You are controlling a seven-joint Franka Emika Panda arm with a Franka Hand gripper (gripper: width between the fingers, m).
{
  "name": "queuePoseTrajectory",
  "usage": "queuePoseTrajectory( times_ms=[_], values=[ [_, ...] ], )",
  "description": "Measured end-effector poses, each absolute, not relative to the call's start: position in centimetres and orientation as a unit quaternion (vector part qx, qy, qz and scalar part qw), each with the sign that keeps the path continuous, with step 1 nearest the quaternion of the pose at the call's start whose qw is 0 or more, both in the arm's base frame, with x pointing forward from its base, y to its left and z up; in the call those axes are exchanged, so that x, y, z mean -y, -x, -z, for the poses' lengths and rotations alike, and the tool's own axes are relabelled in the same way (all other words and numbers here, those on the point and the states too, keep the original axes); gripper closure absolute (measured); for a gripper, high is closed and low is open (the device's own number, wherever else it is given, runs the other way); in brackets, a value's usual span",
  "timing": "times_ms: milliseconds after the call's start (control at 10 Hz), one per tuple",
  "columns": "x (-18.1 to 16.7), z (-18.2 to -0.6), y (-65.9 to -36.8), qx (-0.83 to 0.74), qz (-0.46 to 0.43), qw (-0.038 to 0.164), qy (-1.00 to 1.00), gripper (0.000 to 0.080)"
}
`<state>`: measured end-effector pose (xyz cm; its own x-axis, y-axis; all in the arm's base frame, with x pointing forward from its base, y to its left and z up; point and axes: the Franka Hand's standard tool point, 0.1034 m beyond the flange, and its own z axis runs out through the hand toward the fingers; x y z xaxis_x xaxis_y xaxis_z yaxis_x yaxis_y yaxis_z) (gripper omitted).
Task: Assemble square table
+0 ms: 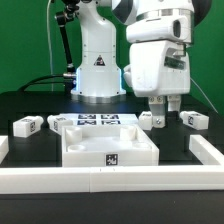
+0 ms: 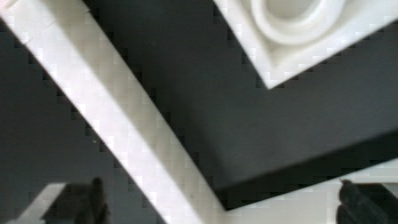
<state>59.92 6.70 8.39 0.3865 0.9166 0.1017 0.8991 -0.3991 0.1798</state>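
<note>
Supervisor: Tabletop first. Where is it?

Operator: The square tabletop (image 1: 108, 143) lies flat on the black table (image 1: 178, 140), raised rim up. The front border rail (image 1: 110, 182) is just before it and the marker board (image 1: 98, 120) just behind it.

Supervisor: Any legs in?

Operator: None that I can see. The tabletop carries nothing. Two loose legs (image 1: 27, 125) lie to the exterior view's left of the tabletop, behind its rear corner there. One small block, maybe two, lies just off its rear corner on the exterior view's right. Another block lies further out on that side. They are too small for me to count with certainty.

Supervisor: And the gripper?

Operator: The gripper (image 1: 163, 108) hangs above the blocks by that right rear corner. My wrist view shows both fingertips (image 2: 71, 203) spread wide, with no leg between them, so I hold nothing. That view also shows a round socket (image 2: 290, 18) in a white corner, which I take for the tabletop's. A long white bar (image 2: 125, 110) crosses beside it; I cannot tell whether it is a rail.

Supervisor: So, progress?

Operator: I judge we are at the start. Every leg has to be picked up, set in a corner socket and turned home.
</note>
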Motion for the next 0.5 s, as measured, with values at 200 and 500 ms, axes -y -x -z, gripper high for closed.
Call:
queuePoseTrajectory(
  times_ms=[200,500],
  values=[
    [-6.37,-8.61,-59.38,-0.551,-0.074,0.045,-0.830,0.0150],
    [-6.35,-8.44,-59.33,-0.563,-0.073,0.045,-0.822,0.0150]
  ],
)
